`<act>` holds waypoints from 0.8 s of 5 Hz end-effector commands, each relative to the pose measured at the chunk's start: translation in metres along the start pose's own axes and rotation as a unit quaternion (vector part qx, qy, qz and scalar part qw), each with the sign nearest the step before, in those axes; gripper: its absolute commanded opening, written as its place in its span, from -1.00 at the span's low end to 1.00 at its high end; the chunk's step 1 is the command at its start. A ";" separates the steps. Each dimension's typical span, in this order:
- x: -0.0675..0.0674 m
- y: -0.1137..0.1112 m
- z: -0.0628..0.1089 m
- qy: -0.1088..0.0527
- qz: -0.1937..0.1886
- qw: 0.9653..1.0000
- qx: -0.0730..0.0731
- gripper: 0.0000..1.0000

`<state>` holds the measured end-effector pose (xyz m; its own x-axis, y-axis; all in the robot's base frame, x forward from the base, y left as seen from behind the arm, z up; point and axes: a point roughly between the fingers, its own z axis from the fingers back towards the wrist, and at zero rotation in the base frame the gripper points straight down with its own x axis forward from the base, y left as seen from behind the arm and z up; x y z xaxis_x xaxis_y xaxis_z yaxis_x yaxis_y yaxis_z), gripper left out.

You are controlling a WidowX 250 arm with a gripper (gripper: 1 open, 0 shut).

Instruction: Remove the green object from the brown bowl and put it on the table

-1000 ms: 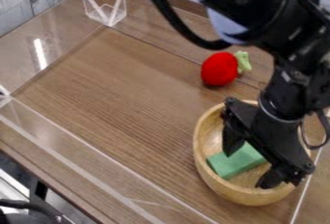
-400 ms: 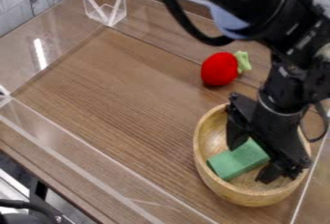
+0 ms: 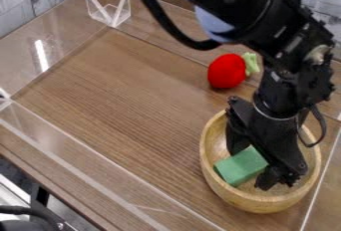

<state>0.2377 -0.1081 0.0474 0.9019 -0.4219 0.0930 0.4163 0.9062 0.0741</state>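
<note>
Nearest me, the brown bowl [image 3: 226, 187] sits at the counter's [image 3: 120, 106] front right corner, close to the acrylic walls. The green object [image 3: 242, 165] lies inside it, long axis running diagonally, directly under my claw [image 3: 264, 163], which hangs wide open, holding nothing. Beyond, left, lies bare counter for setting it down.

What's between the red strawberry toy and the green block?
In the camera view, the robot's hand stands between the strawberry toy and the green block, along with the bowl's far rim and some bare table.
</note>
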 end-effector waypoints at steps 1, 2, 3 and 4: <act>0.007 0.005 0.003 -0.020 -0.001 1.000 -0.003 1.00; 0.008 0.005 -0.003 -0.022 -0.007 1.000 -0.007 1.00; 0.009 0.014 0.004 -0.023 0.004 1.000 -0.005 1.00; 0.010 0.018 0.011 -0.023 0.012 1.000 -0.003 1.00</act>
<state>0.2417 -0.0950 0.0416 0.9085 -0.4122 0.0685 0.4084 0.9106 0.0629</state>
